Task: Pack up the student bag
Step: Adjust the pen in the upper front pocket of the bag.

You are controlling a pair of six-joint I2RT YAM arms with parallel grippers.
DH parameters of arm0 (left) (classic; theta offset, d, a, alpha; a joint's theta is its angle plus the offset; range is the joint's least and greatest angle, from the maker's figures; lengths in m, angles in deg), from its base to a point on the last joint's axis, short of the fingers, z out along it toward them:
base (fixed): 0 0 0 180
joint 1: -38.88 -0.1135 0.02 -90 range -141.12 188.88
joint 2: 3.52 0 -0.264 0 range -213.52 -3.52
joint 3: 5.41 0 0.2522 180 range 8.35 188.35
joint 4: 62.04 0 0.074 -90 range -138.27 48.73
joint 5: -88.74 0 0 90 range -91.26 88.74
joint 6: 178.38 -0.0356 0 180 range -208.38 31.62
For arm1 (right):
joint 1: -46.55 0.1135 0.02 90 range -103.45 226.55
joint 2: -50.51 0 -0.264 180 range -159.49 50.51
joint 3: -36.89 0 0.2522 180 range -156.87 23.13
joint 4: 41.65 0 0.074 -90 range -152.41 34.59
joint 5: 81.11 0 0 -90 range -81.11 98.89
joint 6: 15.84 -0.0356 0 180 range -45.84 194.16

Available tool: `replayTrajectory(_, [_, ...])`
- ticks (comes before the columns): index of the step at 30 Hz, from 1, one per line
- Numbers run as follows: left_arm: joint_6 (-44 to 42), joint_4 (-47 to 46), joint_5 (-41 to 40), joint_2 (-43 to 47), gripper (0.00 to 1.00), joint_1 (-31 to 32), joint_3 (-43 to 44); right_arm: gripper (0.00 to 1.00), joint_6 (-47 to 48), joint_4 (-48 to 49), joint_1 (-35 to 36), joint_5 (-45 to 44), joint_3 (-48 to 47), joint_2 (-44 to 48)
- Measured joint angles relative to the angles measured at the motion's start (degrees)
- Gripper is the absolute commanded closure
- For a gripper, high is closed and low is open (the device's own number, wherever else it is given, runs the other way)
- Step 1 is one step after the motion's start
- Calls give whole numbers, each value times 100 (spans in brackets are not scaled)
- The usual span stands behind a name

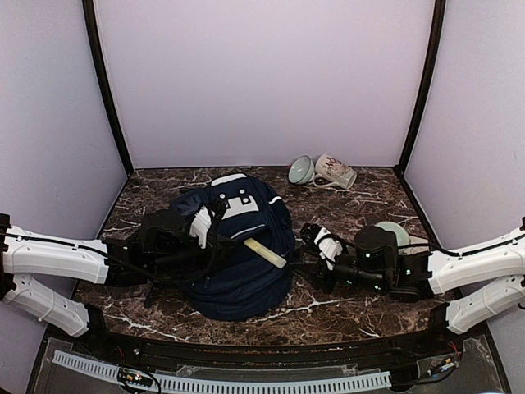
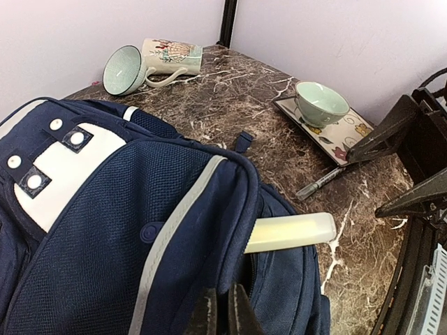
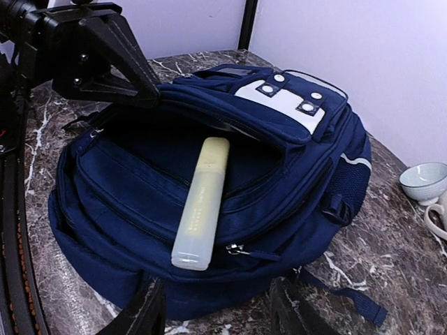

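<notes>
The navy student bag (image 1: pixel 238 275) lies flat mid-table with a front pocket open; it also shows in the left wrist view (image 2: pixel 105 230) and the right wrist view (image 3: pixel 300 174). A pale yellow case (image 1: pixel 265 253) lies half inside the pocket and sticks out toward the right arm (image 2: pixel 292 232) (image 3: pixel 201 202). My left gripper (image 1: pixel 209 226) is shut on the pocket's upper edge (image 2: pixel 223 314) and holds it lifted (image 3: pixel 150 98). My right gripper (image 1: pixel 316 246) is open and empty, just right of the bag, its fingers just short of the case's end (image 3: pixel 220 317).
A flowered mug (image 1: pixel 335 171) and a pale green bowl (image 1: pixel 301 170) lie on their sides at the back. A flowered tray (image 2: pixel 346 136) with a green bowl (image 2: pixel 321 102) sits under the right arm. A pen (image 2: pixel 321 183) lies next to the tray.
</notes>
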Motion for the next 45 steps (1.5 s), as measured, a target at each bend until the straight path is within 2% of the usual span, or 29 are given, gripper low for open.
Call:
replayTrajectory(5, [7,0,33,0,100,0,0,55,-398,197,0,319,-2,-291])
replayTrajectory(15, [20,4,39,0,100,0,0,74,-595,267,0,671,-321,-1113])
replayTrajectory(25, [20,2,133,-2,100,-2,0,77,-616,385,-59,254,-804,-1650])
replayTrajectory(31, [26,-2,212,0,100,-4,0,76,-662,595,-337,149,-1224,-2140])
replayTrajectory(45, [37,-186,251,57,100,-85,-258,75,-1019,1060,-1054,1115,-2221,-3292])
